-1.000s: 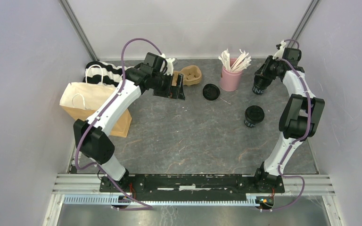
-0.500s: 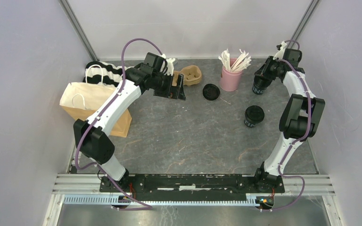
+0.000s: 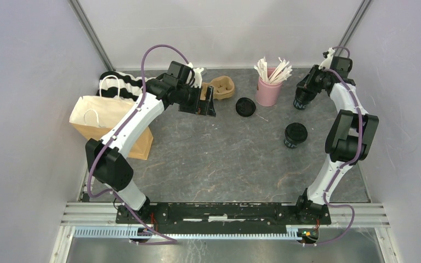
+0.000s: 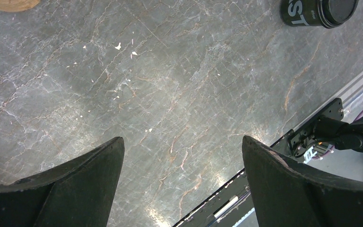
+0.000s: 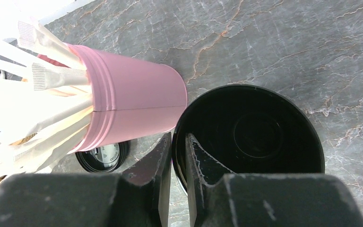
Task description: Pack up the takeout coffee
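One takeout coffee cup [image 3: 300, 99] stands open, without a lid, at the back right beside the pink cup. My right gripper [image 5: 178, 137] is shut on its rim [image 5: 250, 137], one finger inside the cup and one outside. A second black cup [image 3: 295, 135] with its lid on stands nearer the middle right, and also shows as a lidded cup [image 4: 317, 12] in the left wrist view. A loose black lid [image 3: 245, 106] lies left of the pink cup. My left gripper [image 4: 182, 139] hangs open over bare table, holding nothing.
A pink cup [image 3: 267, 90] of white sticks stands at the back. The brown pulp carrier tray [image 3: 223, 87] lies just behind my left gripper [image 3: 205, 104]. A brown paper bag [image 3: 109, 123] stands upright at the left, a striped cloth [image 3: 121, 82] behind it.
The right gripper and its cup have barely moved. The left arm has not moved.
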Robot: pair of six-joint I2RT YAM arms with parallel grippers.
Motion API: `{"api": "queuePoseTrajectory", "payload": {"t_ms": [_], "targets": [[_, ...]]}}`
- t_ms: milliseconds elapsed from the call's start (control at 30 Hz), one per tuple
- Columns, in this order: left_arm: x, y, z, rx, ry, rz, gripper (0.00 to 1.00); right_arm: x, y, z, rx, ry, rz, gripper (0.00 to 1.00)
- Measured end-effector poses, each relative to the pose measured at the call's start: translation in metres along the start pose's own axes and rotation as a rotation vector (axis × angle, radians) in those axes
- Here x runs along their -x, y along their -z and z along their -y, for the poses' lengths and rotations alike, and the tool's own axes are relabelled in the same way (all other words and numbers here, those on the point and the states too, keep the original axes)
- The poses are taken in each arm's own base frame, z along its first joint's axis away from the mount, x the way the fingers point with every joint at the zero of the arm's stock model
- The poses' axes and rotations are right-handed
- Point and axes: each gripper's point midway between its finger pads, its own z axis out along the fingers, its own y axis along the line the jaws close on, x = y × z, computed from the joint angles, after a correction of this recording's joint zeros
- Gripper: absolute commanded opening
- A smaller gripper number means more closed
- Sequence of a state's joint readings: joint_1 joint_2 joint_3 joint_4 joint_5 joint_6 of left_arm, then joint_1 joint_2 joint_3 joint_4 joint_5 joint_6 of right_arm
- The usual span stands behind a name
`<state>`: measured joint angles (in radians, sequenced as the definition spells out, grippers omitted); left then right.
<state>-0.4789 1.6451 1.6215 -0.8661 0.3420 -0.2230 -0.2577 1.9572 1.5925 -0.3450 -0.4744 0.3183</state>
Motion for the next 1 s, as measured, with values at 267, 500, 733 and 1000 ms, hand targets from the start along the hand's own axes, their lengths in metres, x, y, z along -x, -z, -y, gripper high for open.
{"api": "queuePoseTrajectory", "payload": {"t_ms": [267, 500, 733, 1000], "targets": [[0.0, 0.0, 0.0, -0.001, 0.0, 0.0, 1.0, 0.005, 0.007, -0.002, 0.0, 0.005, 0.016, 0.18], [0.0, 0.0, 0.001, -0.003, 0.0, 0.0, 1.0, 0.006, 0.009, -0.003, 0.001, 0.006, 0.019, 0.21], [0.0, 0.0, 0.001, -0.007, 0.0, -0.001, 1.0, 0.005, 0.009, -0.004, 0.007, 0.006, 0.016, 0.2], [0.0, 0.0, 0.001, -0.007, 0.0, -0.001, 1.0, 0.006, 0.011, -0.005, 0.007, 0.012, 0.021, 0.11]]}}
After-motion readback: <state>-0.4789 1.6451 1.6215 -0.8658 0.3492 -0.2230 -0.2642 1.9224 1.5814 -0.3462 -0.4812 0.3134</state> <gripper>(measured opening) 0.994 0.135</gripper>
